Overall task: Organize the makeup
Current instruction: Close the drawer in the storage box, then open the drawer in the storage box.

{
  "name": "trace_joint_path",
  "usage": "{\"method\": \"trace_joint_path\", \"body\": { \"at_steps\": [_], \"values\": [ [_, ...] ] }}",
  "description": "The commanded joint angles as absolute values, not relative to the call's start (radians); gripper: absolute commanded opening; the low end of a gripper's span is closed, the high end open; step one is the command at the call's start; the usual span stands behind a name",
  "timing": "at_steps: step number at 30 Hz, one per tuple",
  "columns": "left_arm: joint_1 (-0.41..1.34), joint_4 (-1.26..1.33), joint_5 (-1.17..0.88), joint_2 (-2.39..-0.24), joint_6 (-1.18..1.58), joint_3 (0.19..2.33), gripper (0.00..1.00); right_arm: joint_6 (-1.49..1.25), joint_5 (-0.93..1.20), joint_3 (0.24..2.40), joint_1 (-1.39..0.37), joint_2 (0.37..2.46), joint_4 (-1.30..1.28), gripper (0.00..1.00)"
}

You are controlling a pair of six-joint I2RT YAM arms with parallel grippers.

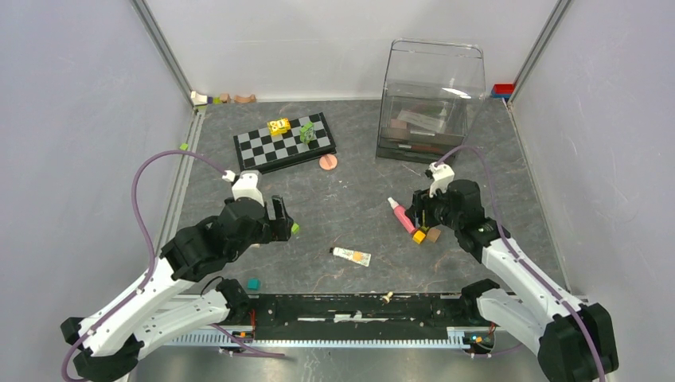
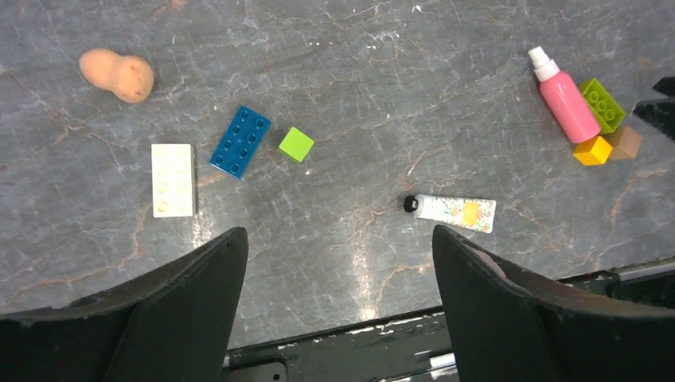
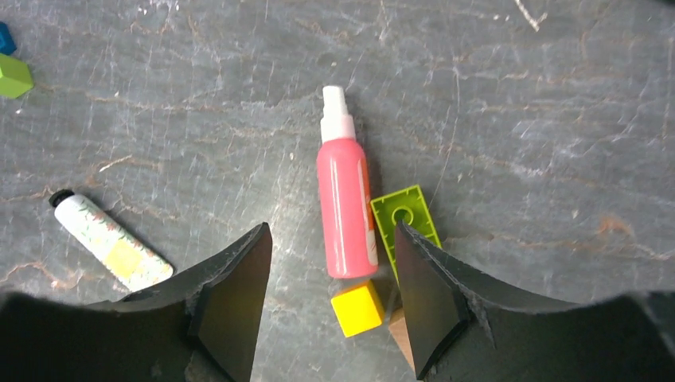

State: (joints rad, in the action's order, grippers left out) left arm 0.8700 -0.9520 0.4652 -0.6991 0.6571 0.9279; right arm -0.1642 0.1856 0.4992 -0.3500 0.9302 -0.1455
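Observation:
A pink spray bottle (image 1: pixel 400 215) lies right of centre, also in the right wrist view (image 3: pixel 345 207) and the left wrist view (image 2: pixel 565 95). A cream flowered tube (image 1: pixel 351 255) lies near the front rail, also seen from the wrists (image 2: pixel 450 212) (image 3: pixel 111 239). My right gripper (image 1: pixel 417 215) (image 3: pixel 330 235) is open just above the bottle's base, a jaw on each side. My left gripper (image 1: pixel 282 216) (image 2: pixel 338 239) is open and empty above bare table. A peach sponge (image 2: pixel 118 75) lies far left in its view. A round peach pad (image 1: pixel 328 162) lies by the chessboard.
A clear bin (image 1: pixel 432 99) holding several cosmetics stands at the back right. A chessboard (image 1: pixel 284 142) with toy blocks is at the back. Green brick (image 3: pixel 407 219), yellow cube (image 3: pixel 357 308) and a brown block (image 2: pixel 626 142) crowd the bottle. White (image 2: pixel 173 180), blue (image 2: pixel 240 142) and green (image 2: pixel 296 144) blocks lie under the left arm.

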Motion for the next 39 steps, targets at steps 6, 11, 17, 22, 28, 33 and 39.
{"method": "trace_joint_path", "body": {
  "at_steps": [6, 11, 17, 22, 28, 33, 39],
  "values": [
    [0.867, -0.967, 0.456, -0.596, 0.903, 0.847, 1.0, -0.219, 0.118, 0.492, -0.351, 0.813, -0.288, 0.7],
    [0.867, -0.966, 0.451, -0.589, 0.92, 0.836, 1.0, -0.227, 0.102, 0.477, -0.351, 0.764, -0.323, 0.71],
    [0.866, -0.963, 0.453, -0.637, 0.891, 0.865, 1.0, -0.246, 0.025, 0.48, -0.35, 0.744, -0.356, 0.72],
    [0.867, -0.962, 0.443, -0.678, 0.813, 0.908, 1.0, -0.301, -0.015, 0.484, -0.35, 0.762, -0.331, 0.73],
    [0.867, -1.01, 0.471, -0.717, 0.682, 0.998, 1.0, -0.485, -0.037, 0.43, -0.348, 0.773, -0.151, 0.73],
    [0.867, -0.996, 0.496, -0.721, 0.577, 0.997, 1.0, -0.748, -0.024, 0.309, -0.343, 0.782, 0.193, 0.72],
    [0.867, -0.935, 0.508, -0.689, 0.517, 0.957, 1.0, -0.921, -0.14, 0.227, -0.342, 0.866, 0.563, 0.72]
  ]
}}
